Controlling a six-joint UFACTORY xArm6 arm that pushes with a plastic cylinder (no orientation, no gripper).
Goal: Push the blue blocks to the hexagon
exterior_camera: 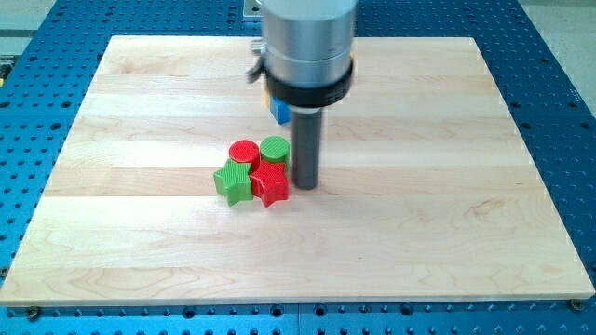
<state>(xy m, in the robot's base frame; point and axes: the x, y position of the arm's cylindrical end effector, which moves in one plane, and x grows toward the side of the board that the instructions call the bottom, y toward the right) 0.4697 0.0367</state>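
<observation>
Blue perforated metal table (549, 56) fills the surroundings, holes in a regular grid. On it lies a pale wooden board (419, 205), plank seams running left to right. The arm's grey cylinder housing (307, 42) with a black ring hangs over the board's top middle. Dark rod drops from it; my tip (304, 186) sits on the board, just right of the red star (271, 183), touching or nearly so. No jaws on this tool, just a plain rod. Cluster near the centre: green star (233, 180), red cylinder (244, 151), green cylinder (275, 147), packed together. Blue block (278, 111) peeks from behind the housing, mostly hidden, shape unclear, above the cluster. Orange sliver (269, 95) just beside it.
</observation>
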